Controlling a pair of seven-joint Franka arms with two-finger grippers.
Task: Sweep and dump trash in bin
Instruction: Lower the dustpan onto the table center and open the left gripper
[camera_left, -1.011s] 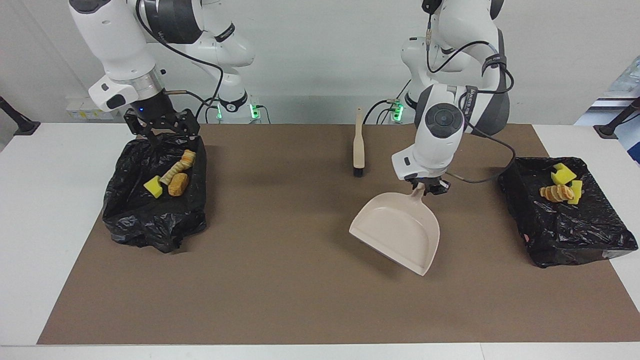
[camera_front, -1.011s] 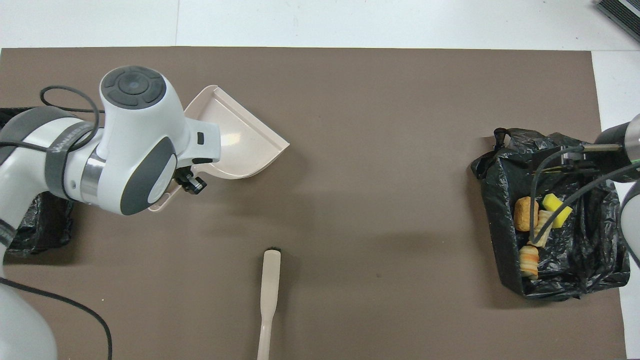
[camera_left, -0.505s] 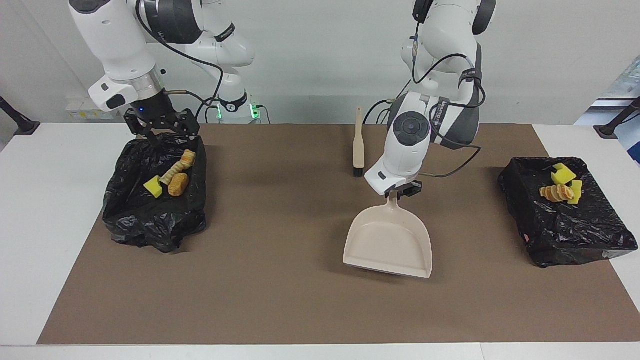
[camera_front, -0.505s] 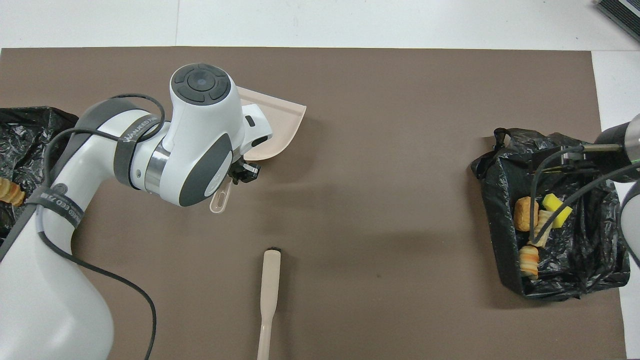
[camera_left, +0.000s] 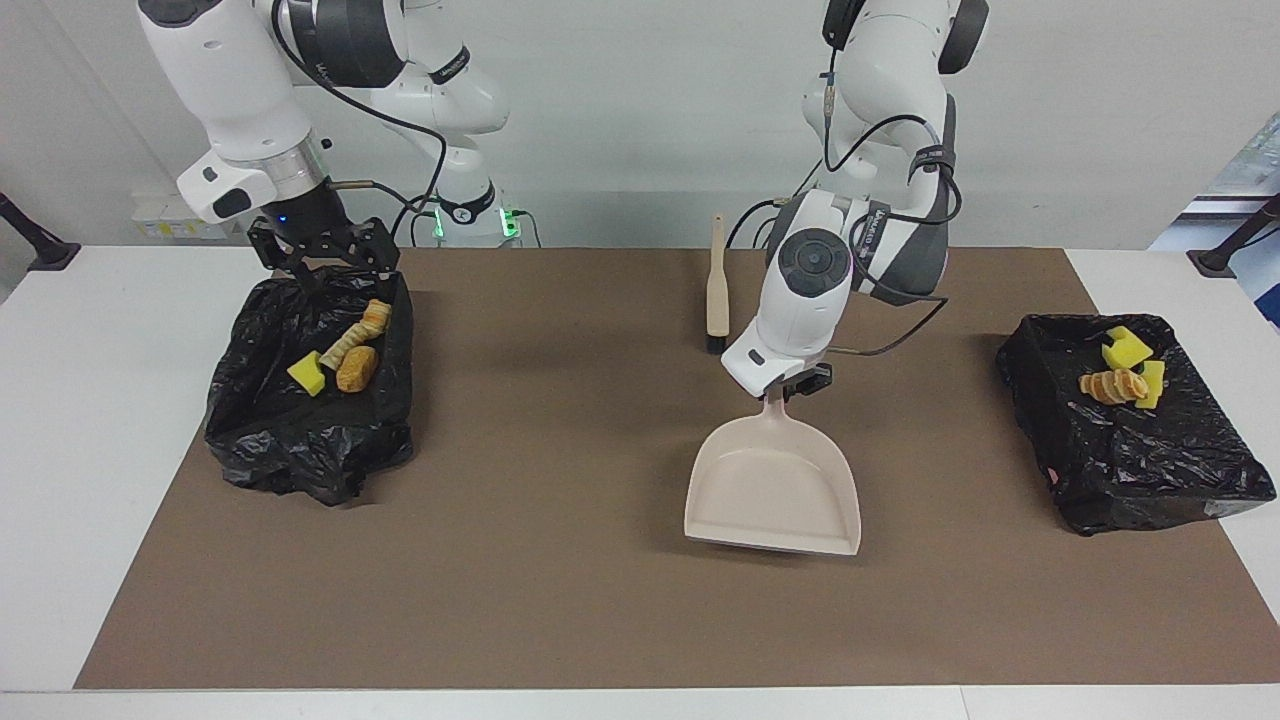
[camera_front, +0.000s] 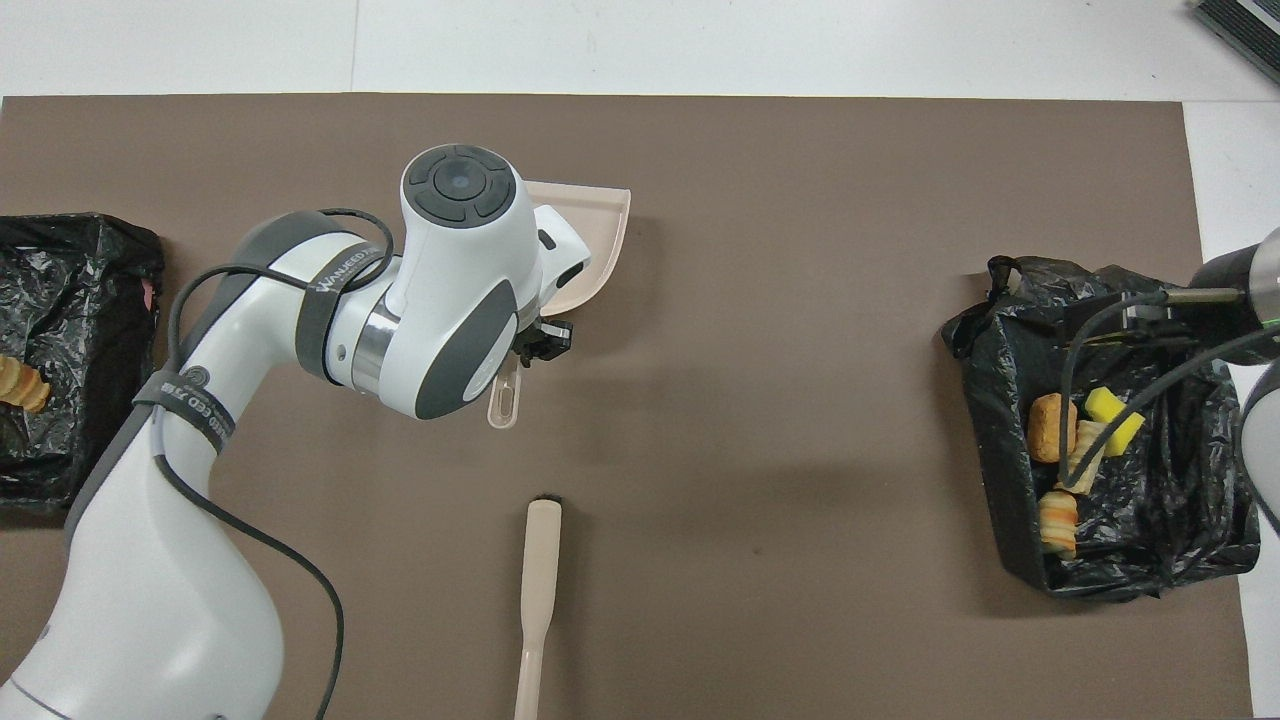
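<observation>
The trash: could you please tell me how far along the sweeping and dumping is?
Done: all visible trash lies in the two black-lined bins; none shows on the mat. In hand: the left gripper grips the empty dustpan by its handle over mid-mat; the right gripper waits open high above its bin. Left: probably only setting the dustpan down beside the brush.

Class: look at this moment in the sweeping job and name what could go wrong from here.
1. The left gripper pinches only the dustpan handle; the pan could twist or slip.
2. The brush lies close by; the left arm might knock it.
3. The right gripper hovers well above the bin bag and might snag it if lowered.
</observation>
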